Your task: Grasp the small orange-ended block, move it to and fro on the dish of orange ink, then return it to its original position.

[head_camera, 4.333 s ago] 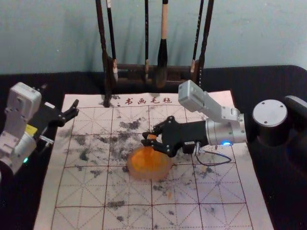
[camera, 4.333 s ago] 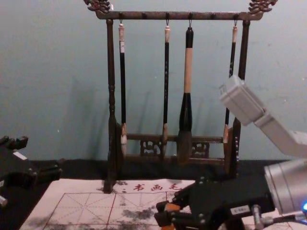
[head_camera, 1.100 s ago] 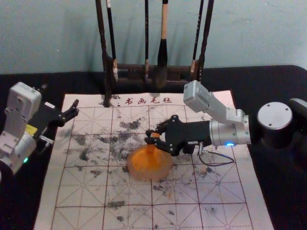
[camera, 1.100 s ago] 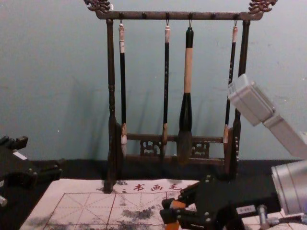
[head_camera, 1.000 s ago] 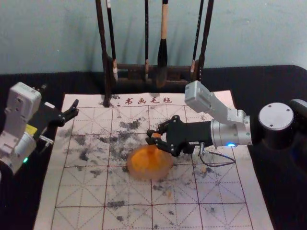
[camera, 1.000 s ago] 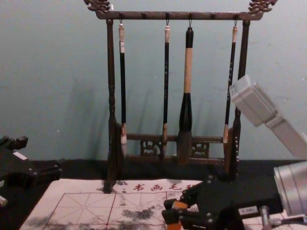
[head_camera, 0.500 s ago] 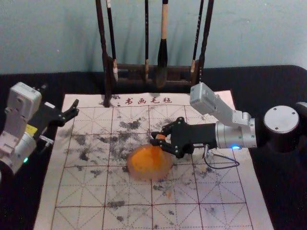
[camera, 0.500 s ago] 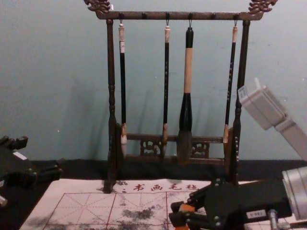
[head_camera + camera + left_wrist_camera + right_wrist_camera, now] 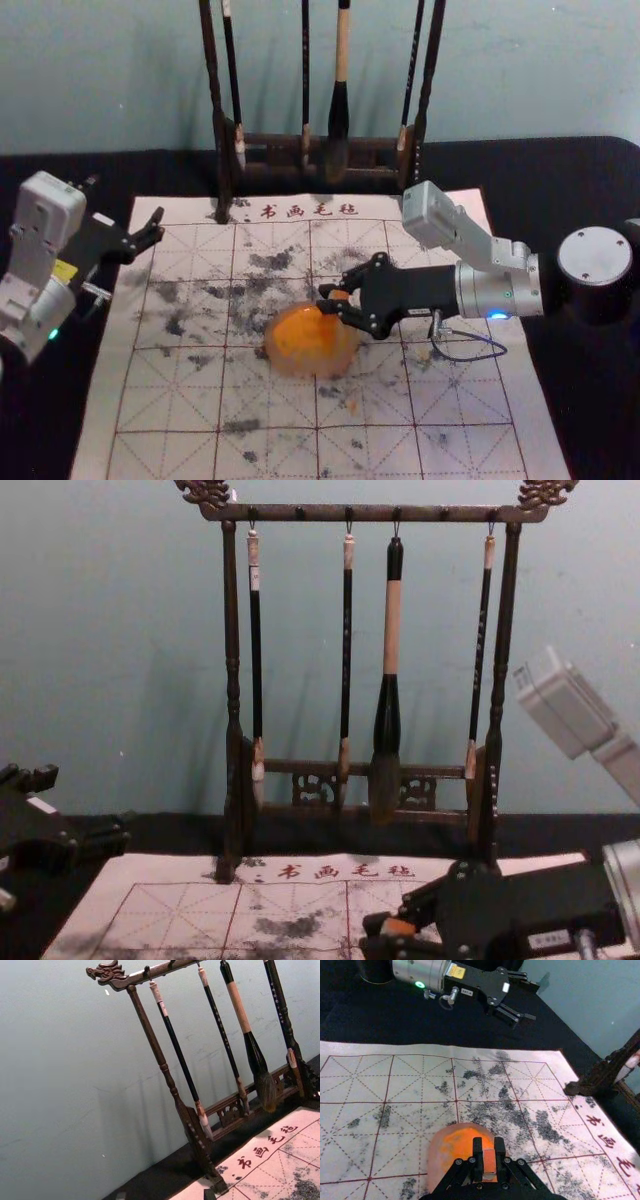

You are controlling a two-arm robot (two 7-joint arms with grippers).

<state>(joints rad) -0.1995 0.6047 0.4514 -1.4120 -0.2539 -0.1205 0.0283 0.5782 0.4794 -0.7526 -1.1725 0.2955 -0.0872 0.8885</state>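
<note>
Right end effector [image 9: 331, 298] around one block [image 9: 489, 1162] at one dish's [image 9: 283, 362] rim.

My right gripper [image 9: 329, 299]: black, matt, hard; wrist [image 9: 490, 290] behind it smooth metal, satin sheen. My left gripper [image 9: 152, 229]: same matt black. Block [image 9: 489, 1161] in my jaws: smooth, flat-faced. Dish [image 9: 312, 366]: smooth, translucent, glass or plastic, can't tell. Mat [image 9: 180, 400]: matt, cloth-like. Rack [image 9: 231, 680]: dark carved wood, low sheen. Big brush [image 9: 387, 712]: glossy lacquer, pale wood, soft hair. Wall [image 9: 100, 630]: smooth, matt.
</note>
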